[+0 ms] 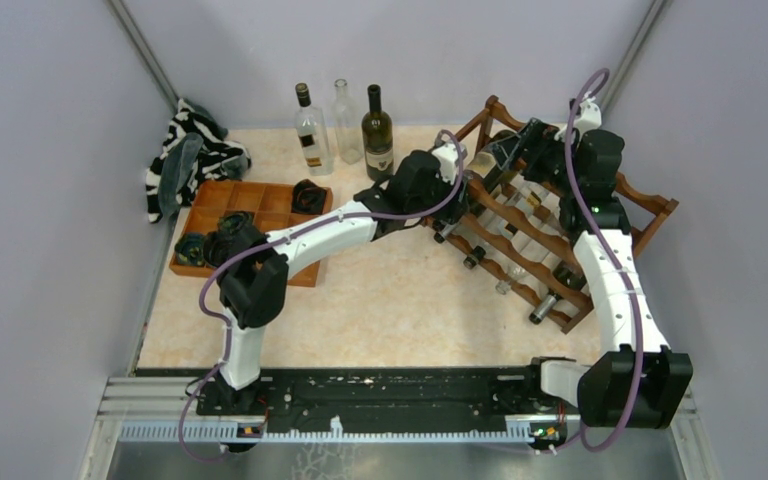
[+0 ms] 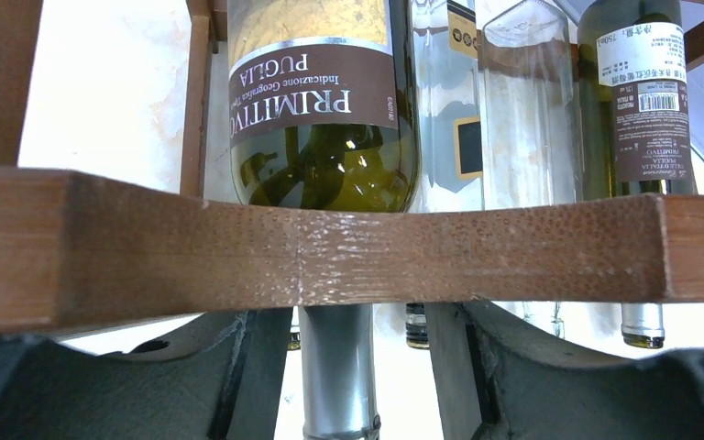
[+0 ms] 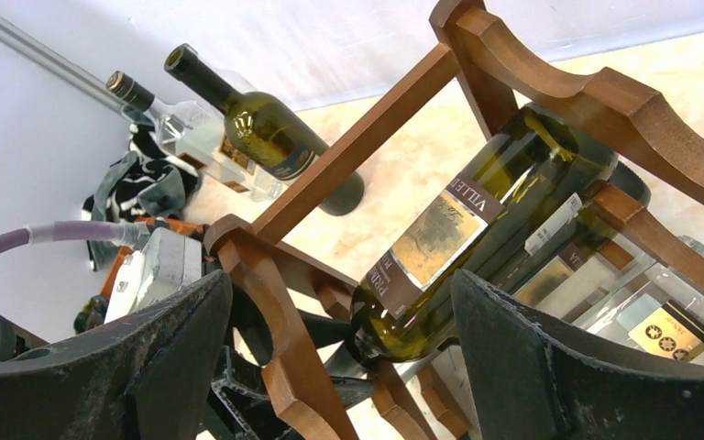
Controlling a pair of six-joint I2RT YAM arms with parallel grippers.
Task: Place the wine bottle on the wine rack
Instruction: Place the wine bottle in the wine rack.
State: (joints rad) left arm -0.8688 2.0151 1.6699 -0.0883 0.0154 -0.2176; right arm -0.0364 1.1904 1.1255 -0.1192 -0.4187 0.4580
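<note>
The wine rack [image 1: 560, 235] is a dark reddish-brown frame with scalloped rails at the right of the table. A green wine bottle [image 2: 321, 110] with a brown "Primitivo Puglia" label lies in a scallop of the rack's rail [image 2: 348, 252]. Its silver-capped neck [image 2: 335, 367] hangs below the rail between my left gripper's [image 2: 359, 367] open fingers, close to the left finger [image 2: 229, 376] and apart from the other. My left gripper [image 1: 468, 178] is at the rack's near-left end. My right gripper [image 1: 516, 140] is open, its fingers wide apart, with the bottle's shoulder [image 3: 440, 275] and a rack rail [image 3: 270, 312] in view between them.
Several other bottles lie in the rack's lower tiers [image 1: 520, 250]. Three bottles [image 1: 345, 125] stand at the back wall. An orange-brown compartment tray [image 1: 260, 205] with dark items sits at the left, with a striped cloth [image 1: 188, 150] behind it.
</note>
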